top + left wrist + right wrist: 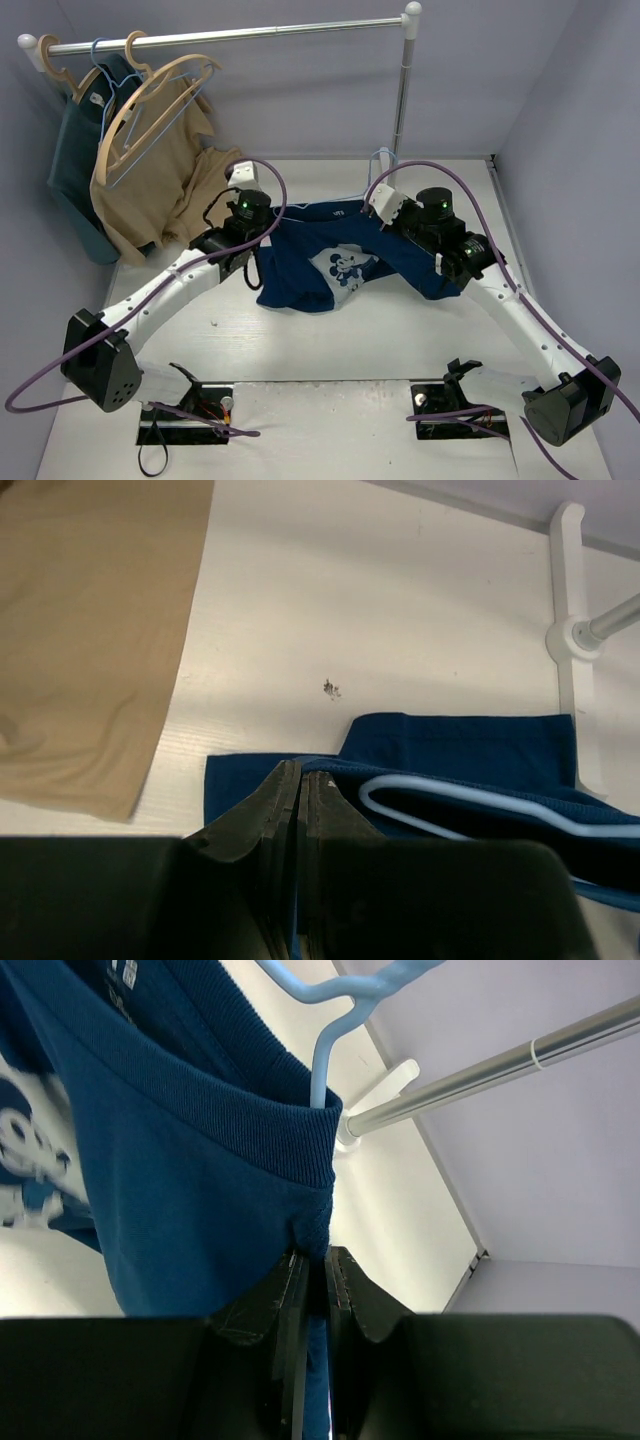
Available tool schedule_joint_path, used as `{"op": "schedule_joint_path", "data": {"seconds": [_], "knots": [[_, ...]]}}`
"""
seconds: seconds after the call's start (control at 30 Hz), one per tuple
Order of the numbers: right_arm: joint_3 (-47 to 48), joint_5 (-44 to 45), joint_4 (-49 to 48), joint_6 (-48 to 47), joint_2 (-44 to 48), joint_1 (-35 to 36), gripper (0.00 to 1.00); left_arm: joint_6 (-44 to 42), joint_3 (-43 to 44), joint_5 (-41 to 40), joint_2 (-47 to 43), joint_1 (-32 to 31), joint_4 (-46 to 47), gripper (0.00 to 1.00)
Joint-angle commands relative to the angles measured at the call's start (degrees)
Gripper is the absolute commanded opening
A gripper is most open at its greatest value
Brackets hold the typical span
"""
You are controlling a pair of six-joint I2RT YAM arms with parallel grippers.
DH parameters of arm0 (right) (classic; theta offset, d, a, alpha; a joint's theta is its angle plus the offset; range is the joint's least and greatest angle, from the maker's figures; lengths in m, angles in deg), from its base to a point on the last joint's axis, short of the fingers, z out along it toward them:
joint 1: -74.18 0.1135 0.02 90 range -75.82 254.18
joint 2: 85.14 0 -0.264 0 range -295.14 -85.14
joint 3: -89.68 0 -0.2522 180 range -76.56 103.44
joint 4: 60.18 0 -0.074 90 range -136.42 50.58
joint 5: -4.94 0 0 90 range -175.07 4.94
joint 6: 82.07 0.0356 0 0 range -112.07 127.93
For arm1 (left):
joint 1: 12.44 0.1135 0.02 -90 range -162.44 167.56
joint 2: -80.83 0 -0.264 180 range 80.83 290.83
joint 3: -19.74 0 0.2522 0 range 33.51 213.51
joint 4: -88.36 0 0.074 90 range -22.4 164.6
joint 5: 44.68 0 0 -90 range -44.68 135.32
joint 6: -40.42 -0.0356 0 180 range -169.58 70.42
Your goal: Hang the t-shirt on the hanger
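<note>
Clamped shut at the left end effector [300,772] on a fold of the t-shirt [318,262]; pinched closed at the right end effector [318,1257] on the same cloth, just under the ribbed collar. Slung between the two above the tabletop [380,340] (sagging in the middle, print up). Probably soft, light and floppy to handle: apt to droop wherever unsupported, so best gripped near the shoulders, either side of the neck. Threaded through that neck, just ahead of the right end effector, with the thin, stiff-looking hanger [322,1055], hook poking clear. Reaching forward with both arms, angled inward toward each other.
</note>
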Motion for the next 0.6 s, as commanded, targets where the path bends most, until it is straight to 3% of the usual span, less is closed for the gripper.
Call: {"op": "schedule_joint_path", "data": {"seconds": [0.0,0.3,0.43,0.57], "knots": [[1.5,9.6,-3.1,-2.7,1.9,-0.9,0.00,-5.4,5.0,-2.9,-1.3,5.1,-4.6,0.00],[1.6,12.4,-4.1,-4.6,1.2,-0.3,0.00,-11.4,12.9,4.2,-0.9,6.7,-10.3,0.00],[4.5,10.6,-5.3,-4.7,-1.6,1.6,0.00,-13.6,17.7,6.4,-0.4,2.3,-13.4,0.00],[10.8,8.5,-7.2,-3.9,-4.8,3.6,0.00,-17.4,26.2,2.5,1.3,-4.4,-17.0,0.00]]}}
